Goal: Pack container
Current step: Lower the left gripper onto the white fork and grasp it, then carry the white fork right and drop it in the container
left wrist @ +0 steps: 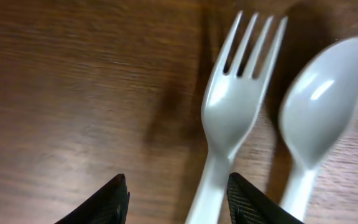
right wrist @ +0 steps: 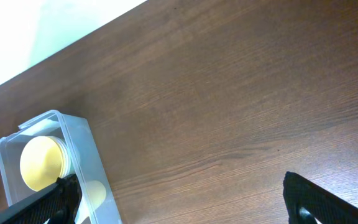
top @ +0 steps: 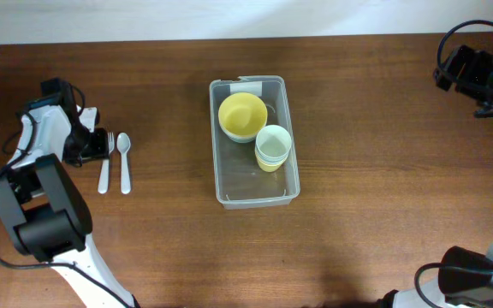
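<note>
Two tools show here, both spread apart and holding nothing. The left tool hangs low over the table. The handle of a white fork runs into its gap, closer to one finger than the other, and I cannot tell whether either finger touches it. A white spoon lies just past the fork on that same side, near it but apart. The right tool is wide open over bare wood.

The container stands beyond the fork and spoon from the left tool, well apart from it, and about as far again from the right tool. It holds a yellow bowl at its labelled end and stacked green cups beside the bowl. The other end is bare.

The tub looks like thin clear plastic, so it is probably light, slick and springy in the walls. With its load at one end, it may skate or tip if nudged. The rim is the stiffest place to pinch, and the bare short end offers the freest bite.

For room, the spoon crowds the finger on its side, so closing on the fork could knock it. Everywhere else around either tool the table is open. The tub's walls and rim are the only edges to clear on the way in.
</note>
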Robot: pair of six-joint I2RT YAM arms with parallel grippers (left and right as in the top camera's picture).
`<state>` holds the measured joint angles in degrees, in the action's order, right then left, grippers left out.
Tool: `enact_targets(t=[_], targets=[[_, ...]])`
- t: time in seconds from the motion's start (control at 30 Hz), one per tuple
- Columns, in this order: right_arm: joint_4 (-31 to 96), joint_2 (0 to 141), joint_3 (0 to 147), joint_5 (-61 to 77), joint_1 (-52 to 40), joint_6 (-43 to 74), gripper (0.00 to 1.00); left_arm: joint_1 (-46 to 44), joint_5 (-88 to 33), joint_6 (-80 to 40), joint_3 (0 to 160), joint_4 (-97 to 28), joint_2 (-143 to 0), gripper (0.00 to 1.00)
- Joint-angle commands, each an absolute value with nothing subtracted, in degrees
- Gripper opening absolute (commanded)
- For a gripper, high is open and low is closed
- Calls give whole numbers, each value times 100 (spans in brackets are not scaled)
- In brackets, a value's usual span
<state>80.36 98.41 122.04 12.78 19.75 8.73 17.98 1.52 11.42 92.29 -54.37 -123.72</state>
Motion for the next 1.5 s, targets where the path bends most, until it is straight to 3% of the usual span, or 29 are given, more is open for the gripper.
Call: enact_targets(t=[0.0, 0.17, 0.3, 0.37, 0.53, 0.93, 1.13, 1.33, 1.47], targets=[[8020, 9786, 12280, 1291, 1994, 838, 99, 1776, 69, 1391, 9185, -5422, -12674, 51], [8020, 9786, 12280, 1291, 1994, 838, 99, 1691, 69, 1492, 9185, -5406, -12680, 50], [8020, 9786, 12280, 1291, 1994, 838, 99, 1664, 67, 1485, 9185, -5426, -12680, 21], [8020, 9786, 12280, 1291, 1994, 838, 99, 1667, 67, 1483, 9188, -5472, -12678, 11], [8020, 9786, 12280, 1291, 1994, 838, 99, 1667, 67, 1267, 9310, -5697, -12637, 1], [8020, 9786, 12280, 1291, 1994, 838, 99, 1199, -696, 1214, 11183, -7561, -11124, 2], [8018, 9786, 12280, 1291, 1994, 838, 99, -696, -860, 2506, 11356, -7507, -9758, 2], [8020, 9786, 12280, 1291, 1994, 838, 99, -2729, -834, 4115, 11069, -7566, -9959, 2], [8020, 9786, 12280, 1291, 1994, 838, 99, -3315, -810, 4560, 10735, -7555, -10296, 1]])
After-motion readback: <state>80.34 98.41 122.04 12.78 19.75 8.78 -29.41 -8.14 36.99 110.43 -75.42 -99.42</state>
